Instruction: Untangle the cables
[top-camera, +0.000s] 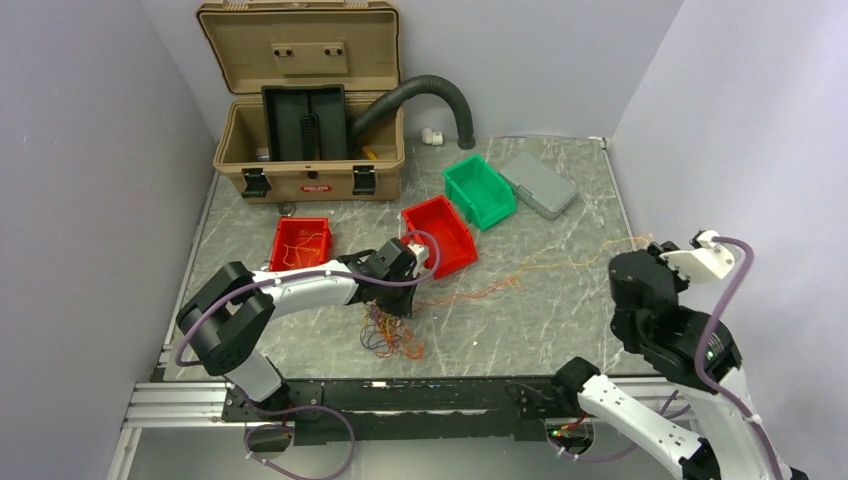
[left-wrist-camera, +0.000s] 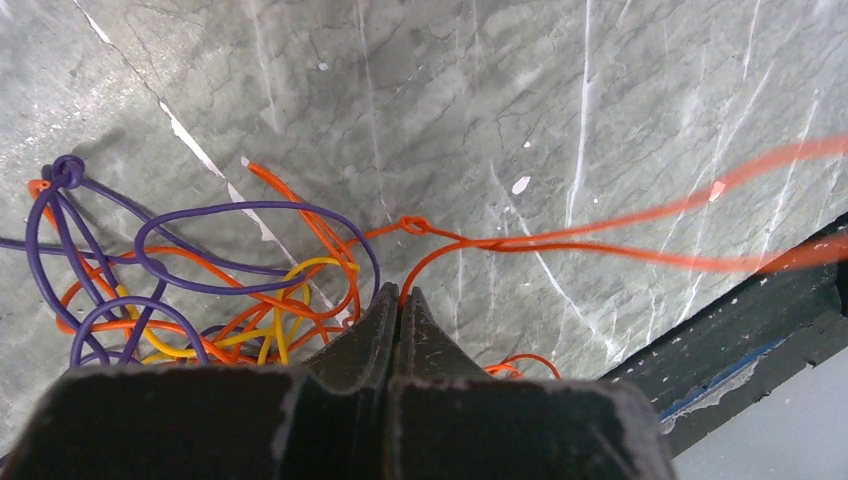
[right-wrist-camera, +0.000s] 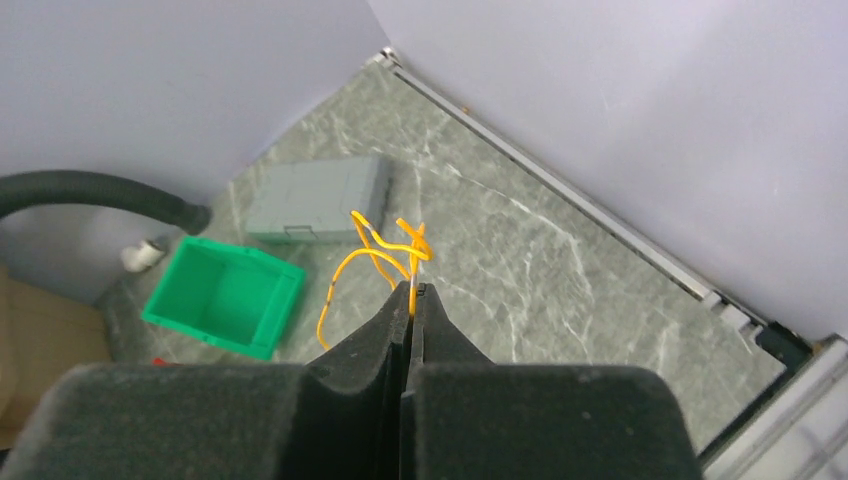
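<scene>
- Your left gripper (left-wrist-camera: 400, 296): jaws pressed together, orange strand (left-wrist-camera: 520, 243) pinched at tips.
- Position: low over table (top-camera: 560, 325), at edge of cables (top-camera: 388, 336).
- The cables: tangle of purple, orange and yellow loops on marble near front edge, left of centre. Thin orange strands trail from tangle rightward across table.
- Your right gripper (right-wrist-camera: 413, 292): jaws clamped on yellow strand (right-wrist-camera: 372, 256), held high above table at right side. Strand curls loose above tips.
- Green bin (right-wrist-camera: 225, 295) and grey case (right-wrist-camera: 318, 198) lie on table beyond right gripper.
</scene>
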